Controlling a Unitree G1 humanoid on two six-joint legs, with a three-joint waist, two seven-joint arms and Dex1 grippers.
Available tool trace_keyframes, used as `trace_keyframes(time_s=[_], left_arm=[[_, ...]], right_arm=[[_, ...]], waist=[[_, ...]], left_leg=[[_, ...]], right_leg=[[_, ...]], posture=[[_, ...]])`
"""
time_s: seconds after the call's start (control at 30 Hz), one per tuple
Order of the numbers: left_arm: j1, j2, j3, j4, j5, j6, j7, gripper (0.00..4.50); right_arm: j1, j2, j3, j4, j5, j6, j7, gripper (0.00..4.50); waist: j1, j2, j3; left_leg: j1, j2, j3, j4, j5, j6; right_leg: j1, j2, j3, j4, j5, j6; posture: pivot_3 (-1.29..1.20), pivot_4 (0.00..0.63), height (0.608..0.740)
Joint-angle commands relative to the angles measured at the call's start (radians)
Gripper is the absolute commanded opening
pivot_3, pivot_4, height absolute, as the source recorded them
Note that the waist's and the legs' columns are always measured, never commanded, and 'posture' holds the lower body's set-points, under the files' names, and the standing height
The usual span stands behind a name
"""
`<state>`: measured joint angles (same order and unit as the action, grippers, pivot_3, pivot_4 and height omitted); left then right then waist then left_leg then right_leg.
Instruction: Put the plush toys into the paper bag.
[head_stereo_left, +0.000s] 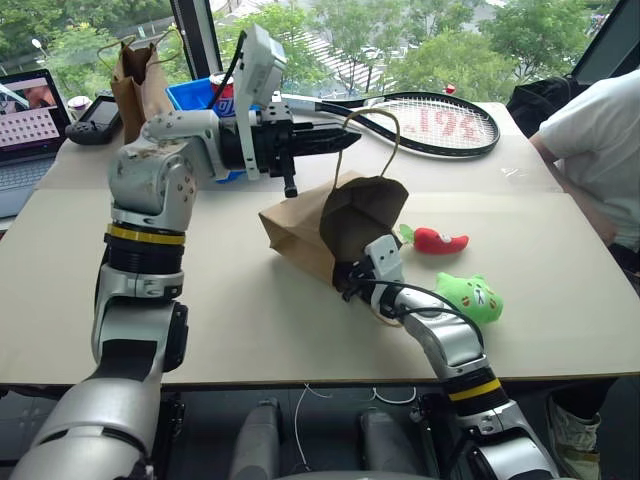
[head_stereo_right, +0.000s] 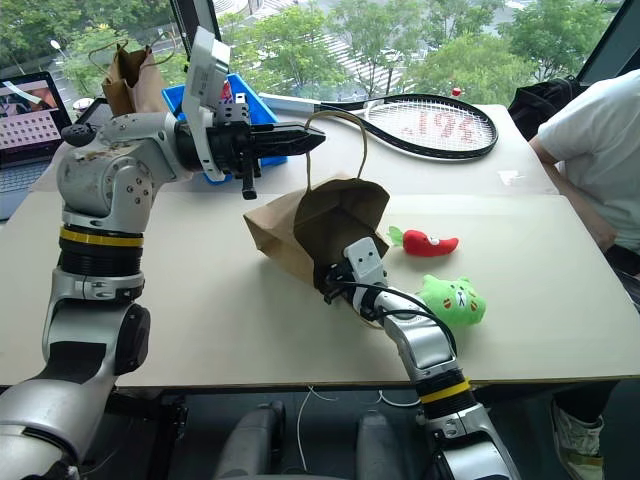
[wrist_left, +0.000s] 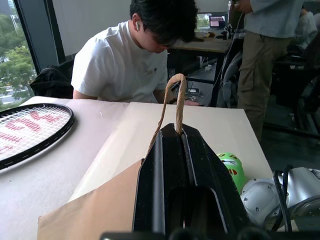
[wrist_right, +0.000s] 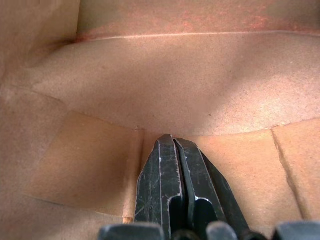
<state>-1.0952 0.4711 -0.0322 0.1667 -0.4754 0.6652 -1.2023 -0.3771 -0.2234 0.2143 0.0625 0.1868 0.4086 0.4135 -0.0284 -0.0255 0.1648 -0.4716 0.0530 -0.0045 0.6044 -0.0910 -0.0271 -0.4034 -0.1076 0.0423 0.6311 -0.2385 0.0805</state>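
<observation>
Left claw (head_stereo_left: 340, 135) pinches the paper bag's (head_stereo_left: 300, 230) twine handle (head_stereo_left: 365, 140); right claw (wrist_right: 175, 150), pressed together, sits inside. Risk: thin handle tearing, bag collapsing; toys unloaded.

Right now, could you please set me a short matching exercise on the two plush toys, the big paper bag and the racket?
Things:
1. wide brown kraft paper bag
2. round bright-green plush head
3. red chili-shaped plush
4. black-framed racket

States:
A. on the table just right of the bag's mouth
B. at the table's far side
C. handle pinched, mouth lifted
D. beside the right forearm

Pairs: 1-C, 2-D, 3-A, 4-B
</observation>
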Motion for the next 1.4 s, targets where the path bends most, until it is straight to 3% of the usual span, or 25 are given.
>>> trace_keyframes(time_s=[0.03,0.4,0.6,0.87,0.9,0.93,1.17,1.27,1.3,1.4], left_arm=[[-0.046,0.014,-0.005,-0.057,-0.011,-0.037,-0.021,0.00],[-0.104,0.048,-0.044,-0.067,0.046,-0.137,-0.039,0.00],[-0.050,0.050,-0.074,-0.046,0.073,-0.173,-0.043,0.00],[0.003,0.023,-0.074,-0.080,0.054,-0.127,-0.002,0.00],[0.009,0.020,-0.074,-0.092,0.047,-0.114,0.001,0.00],[0.015,0.019,-0.075,-0.100,0.045,-0.107,0.004,0.00],[0.039,0.017,-0.088,-0.137,0.042,-0.069,0.017,0.00],[0.043,0.006,-0.095,-0.147,0.036,-0.061,0.020,0.00],[0.045,0.004,-0.096,-0.149,0.034,-0.059,0.022,0.00],[0.051,0.002,-0.099,-0.158,0.028,-0.051,0.023,0.00]], right_arm=[[0.009,0.008,0.002,0.020,-0.015,0.015,0.014,0.02],[0.016,-0.002,0.002,0.013,-0.039,0.028,0.037,0.02],[0.018,-0.003,-0.013,-0.012,-0.033,0.029,0.042,0.02],[0.044,0.033,-0.178,-0.248,0.186,0.148,0.065,0.02],[0.051,0.025,-0.190,-0.286,0.211,0.165,0.071,0.59],[0.058,0.018,-0.204,-0.321,0.234,0.184,0.074,0.75],[0.109,-0.087,-0.316,-0.537,0.396,0.325,0.079,3.18],[0.134,-0.199,-0.455,-0.617,0.484,0.388,0.085,4.25],[0.143,-0.238,-0.508,-0.630,0.505,0.404,0.080,4.47],[0.178,-0.335,-0.640,-0.627,0.535,0.445,0.056,4.47]], waist=[[0.000,0.000,0.000],[-0.001,0.000,0.000],[-0.001,0.000,0.000],[0.009,0.000,0.000],[0.012,0.000,0.000],[0.014,0.000,0.000],[0.016,0.000,0.000],[0.018,0.001,0.001],[0.020,0.001,0.001],[0.026,0.001,0.001]], left_leg=[[0.000,0.000,0.000,0.000,0.000,0.000],[0.000,0.000,0.000,0.000,0.000,0.000],[0.000,0.000,0.000,0.000,0.000,0.000],[-0.005,0.000,0.000,0.000,0.004,0.006],[-0.005,0.000,0.000,0.000,0.004,0.007],[-0.005,0.000,0.000,0.000,0.004,0.006],[-0.005,0.000,0.000,-0.001,0.004,0.006],[-0.005,0.000,0.000,-0.001,0.003,0.004],[-0.005,0.000,0.000,0.000,0.001,0.002],[-0.005,0.000,0.000,0.000,0.001,0.002]], right_leg=[[0.000,0.000,0.000,0.000,0.000,-0.001],[0.000,0.000,0.000,0.000,-0.002,0.000],[0.000,0.000,0.000,0.000,-0.002,0.000],[-0.003,0.000,0.001,0.000,0.001,0.001],[-0.003,0.000,0.001,-0.001,0.001,0.002],[-0.003,0.000,0.000,-0.001,0.001,0.002],[-0.003,0.000,0.000,-0.001,-0.001,-0.002],[-0.003,0.000,0.000,-0.001,-0.001,-0.003],[-0.002,0.000,0.001,-0.001,-0.001,-0.003],[-0.002,0.000,0.000,-0.003,-0.001,-0.003]], posture=[[0.00,0.150,0.740],[0.00,0.150,0.740],[0.00,0.150,0.740],[0.00,0.150,0.740],[0.00,0.150,0.740],[0.00,0.150,0.740],[0.00,0.150,0.740],[0.00,0.150,0.740],[0.00,0.150,0.740],[0.00,0.150,0.740]])
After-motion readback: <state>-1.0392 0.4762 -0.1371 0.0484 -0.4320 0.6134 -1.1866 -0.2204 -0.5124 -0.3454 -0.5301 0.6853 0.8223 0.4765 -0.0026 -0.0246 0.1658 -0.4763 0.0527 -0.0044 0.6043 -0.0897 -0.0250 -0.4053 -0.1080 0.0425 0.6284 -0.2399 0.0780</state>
